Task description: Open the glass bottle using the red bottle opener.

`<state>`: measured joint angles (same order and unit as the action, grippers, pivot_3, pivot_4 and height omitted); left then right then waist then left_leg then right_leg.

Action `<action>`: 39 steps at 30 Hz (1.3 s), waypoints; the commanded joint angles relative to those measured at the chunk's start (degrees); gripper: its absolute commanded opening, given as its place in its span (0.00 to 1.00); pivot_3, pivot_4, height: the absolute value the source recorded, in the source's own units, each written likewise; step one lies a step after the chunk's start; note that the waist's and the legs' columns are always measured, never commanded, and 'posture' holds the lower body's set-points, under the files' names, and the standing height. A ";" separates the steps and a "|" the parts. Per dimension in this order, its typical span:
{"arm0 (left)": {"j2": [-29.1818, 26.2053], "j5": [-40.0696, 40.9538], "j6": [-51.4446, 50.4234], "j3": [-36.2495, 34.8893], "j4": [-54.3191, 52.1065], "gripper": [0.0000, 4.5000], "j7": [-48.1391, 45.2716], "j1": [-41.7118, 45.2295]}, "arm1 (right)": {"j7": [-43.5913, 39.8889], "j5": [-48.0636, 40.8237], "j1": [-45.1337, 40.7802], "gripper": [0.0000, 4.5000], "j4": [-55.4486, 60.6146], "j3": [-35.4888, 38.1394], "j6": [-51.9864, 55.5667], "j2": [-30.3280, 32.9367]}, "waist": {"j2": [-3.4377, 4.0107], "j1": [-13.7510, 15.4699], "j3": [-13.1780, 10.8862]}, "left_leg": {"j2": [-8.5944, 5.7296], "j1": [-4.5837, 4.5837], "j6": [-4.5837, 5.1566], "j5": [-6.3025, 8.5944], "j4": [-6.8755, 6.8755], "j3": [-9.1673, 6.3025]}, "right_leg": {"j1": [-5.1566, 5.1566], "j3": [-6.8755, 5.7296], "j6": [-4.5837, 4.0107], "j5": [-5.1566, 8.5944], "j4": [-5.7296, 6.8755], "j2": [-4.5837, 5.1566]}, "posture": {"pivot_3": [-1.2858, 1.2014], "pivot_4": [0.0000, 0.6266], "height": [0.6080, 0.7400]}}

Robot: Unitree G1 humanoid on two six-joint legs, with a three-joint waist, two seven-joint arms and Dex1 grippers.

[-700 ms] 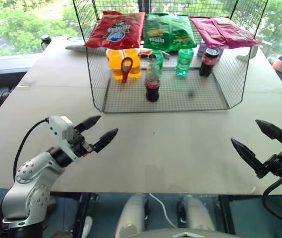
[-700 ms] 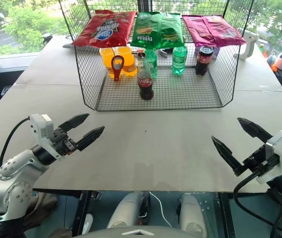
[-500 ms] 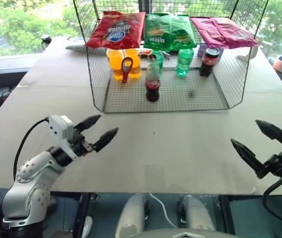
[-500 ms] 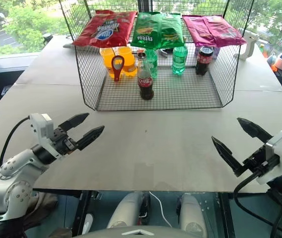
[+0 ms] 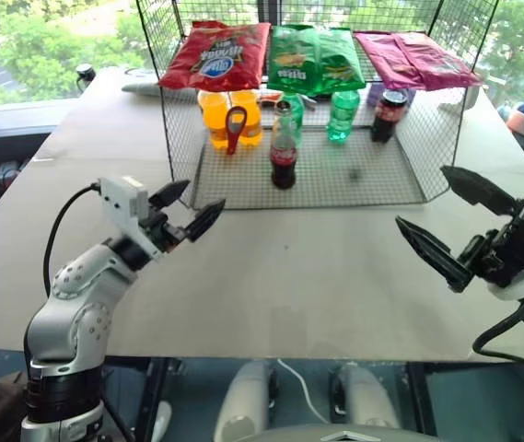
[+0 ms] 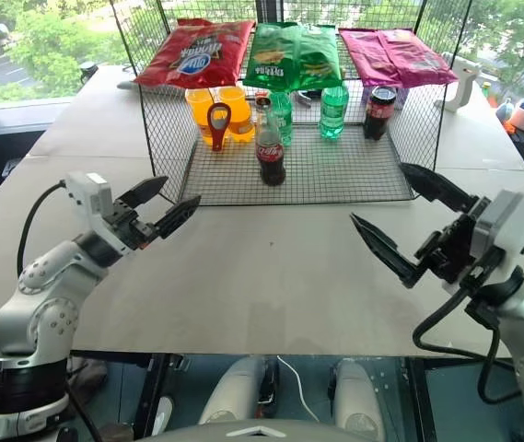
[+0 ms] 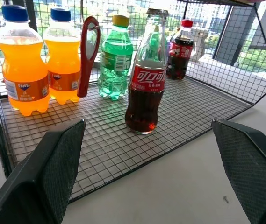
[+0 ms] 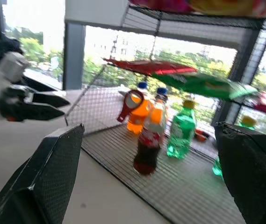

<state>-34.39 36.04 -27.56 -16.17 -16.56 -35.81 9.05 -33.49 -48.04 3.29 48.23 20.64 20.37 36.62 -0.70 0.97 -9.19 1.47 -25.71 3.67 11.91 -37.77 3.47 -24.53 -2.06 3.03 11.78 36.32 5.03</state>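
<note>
The glass bottle (image 5: 283, 152) stands upright with dark cola and a red label at the front middle of a wire basket's floor (image 5: 354, 180). The red bottle opener (image 5: 234, 127) hangs upright in front of two orange soda bottles, left of the glass bottle. My left gripper (image 5: 205, 193) hovers open over the table just outside the basket's front left corner, pointing toward it. Off the basket's front right corner, my right gripper (image 5: 421, 195) is held open with its fingers spread wide. Neither holds anything. The left wrist view looks at the glass bottle (image 7: 147, 84) and the opener (image 7: 88, 56) between its fingers.
Two orange soda bottles (image 5: 217, 115), green plastic bottles (image 5: 343, 112) and a stubby dark cola bottle (image 5: 389, 114) stand at the basket's back. Three snack bags (image 5: 312, 57) lie on its top. The basket is open toward me. Bare table lies between the grippers.
Both arms have lifted and moved forward toward the basket. The right gripper has also swung inward to the left. Both stay open.
</note>
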 commanded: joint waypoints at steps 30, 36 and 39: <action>4.36 -19.34 -5.75 13.21 24.34 0.99 11.46 34.72 | -6.76 6.58 6.44 1.00 -2.80 -2.58 -10.15 -4.34 | -0.13 0.08 -0.06 | -0.19 0.14 0.01 -0.01 -0.28 -0.08 | 0.29 -0.05 0.08 -0.03 0.08 -0.12 | 0.52 0.24 1.00; 5.84 -22.49 0.13 15.46 33.62 0.99 7.98 40.70 | -5.59 7.14 5.97 1.00 -2.65 -2.98 -10.05 -4.15 | -0.16 -0.03 -0.08 | -0.18 0.09 0.02 0.00 -0.42 -0.12 | 0.29 -0.11 0.07 -0.03 0.17 -0.09 | 0.52 0.24 1.00; 6.49 -23.73 1.97 15.26 37.71 0.99 7.73 43.12 | -4.79 7.22 5.55 1.00 -2.31 -3.19 -9.73 -3.90 | -0.18 -0.03 -0.09 | -0.17 0.08 0.02 0.00 -0.43 -0.14 | 0.28 -0.11 0.07 -0.03 0.20 -0.10 | 0.52 0.24 1.00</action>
<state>-27.70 13.17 -27.86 -0.34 20.59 -27.71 50.06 -39.17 -40.72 9.52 43.91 16.68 11.08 32.34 -0.88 0.95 -9.27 1.29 -25.62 3.68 11.91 -38.20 3.33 -24.24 -2.18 3.10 11.75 36.52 4.92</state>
